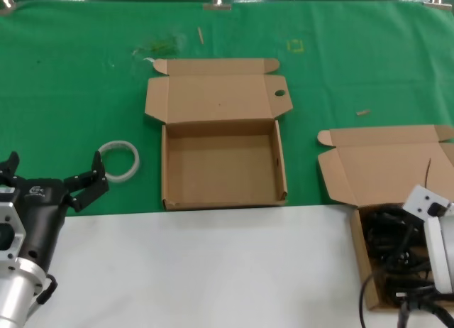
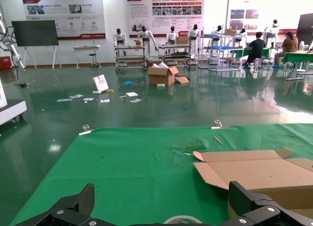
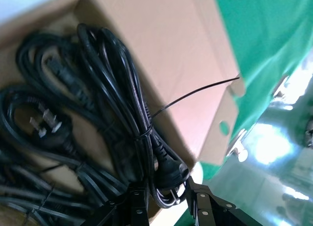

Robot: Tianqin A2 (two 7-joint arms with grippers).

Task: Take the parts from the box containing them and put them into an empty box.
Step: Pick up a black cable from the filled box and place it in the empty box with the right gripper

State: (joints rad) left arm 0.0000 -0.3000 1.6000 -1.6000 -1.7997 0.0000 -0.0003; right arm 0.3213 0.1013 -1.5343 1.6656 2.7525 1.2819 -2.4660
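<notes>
Landmark: we took the empty box as our reference; it lay open on the green cloth, its lid flap folded back and a small round hole in one side tab.

Box containing them: we saw the box containing them to the right of the empty box, well apart from it, its lid also folded back.

Parts: we found the parts, bunched black cables with plugs, lying inside that right-hand box; one tied bunch stood highest in the right wrist view.

Right gripper: we saw the right gripper over the right-hand box, its fingers closed around the plug end of that tied bunch.

Left gripper: we saw the left gripper to the left of the empty box, apart from it, fingers spread wide and holding nothing.

White ring: we noted a white ring on the cloth between the left gripper and the empty box, just beside the gripper's fingers.
</notes>
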